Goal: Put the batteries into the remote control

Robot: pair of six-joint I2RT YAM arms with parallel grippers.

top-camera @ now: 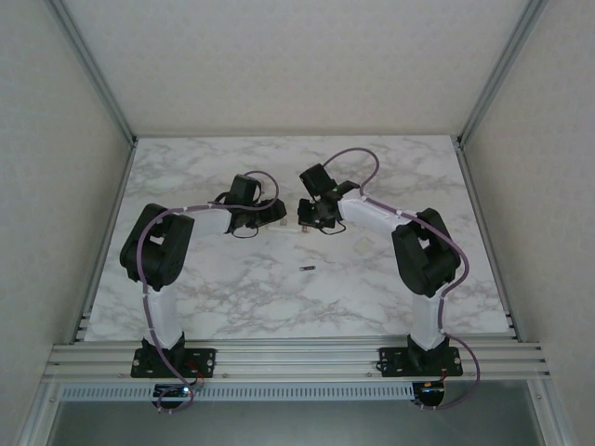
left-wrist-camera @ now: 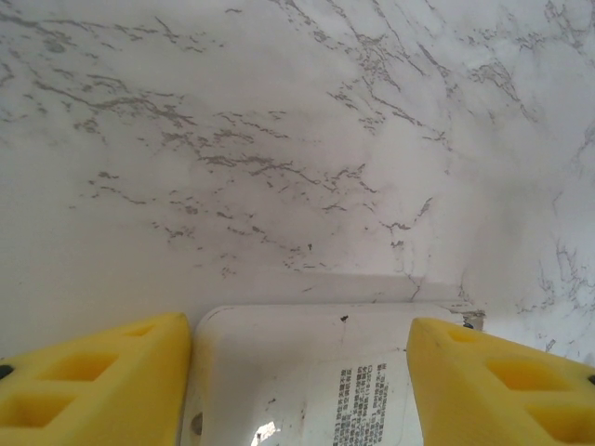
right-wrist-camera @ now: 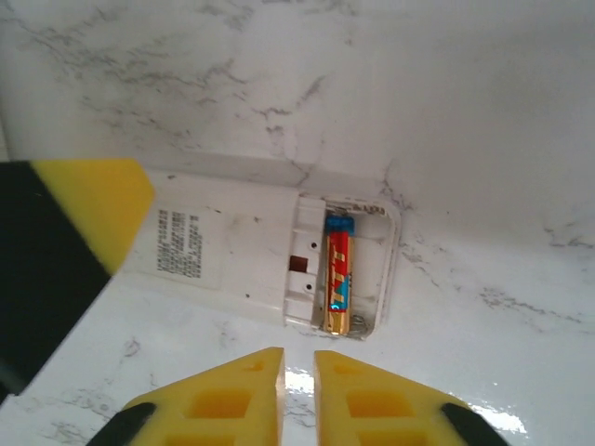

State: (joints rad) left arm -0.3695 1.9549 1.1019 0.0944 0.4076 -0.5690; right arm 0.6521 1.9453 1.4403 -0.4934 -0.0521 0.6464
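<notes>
The white remote control (right-wrist-camera: 232,251) lies back up on the marble table, its battery compartment uncovered. One red and gold battery (right-wrist-camera: 337,279) sits in the compartment's left slot; the slot beside it is empty. A second battery (top-camera: 309,268) lies loose on the table nearer the arms. My right gripper (right-wrist-camera: 298,358) hovers just short of the compartment end, its fingers a narrow gap apart with nothing between them. My left gripper (left-wrist-camera: 299,334) straddles the remote's other end (left-wrist-camera: 279,372), with its yellow fingers (left-wrist-camera: 102,381) wide and a thin gap at the left edge.
A small pale piece (top-camera: 361,246) lies on the table right of the remote, under the right arm. Grey walls and an aluminium frame (top-camera: 288,358) close in the marble top (top-camera: 232,297).
</notes>
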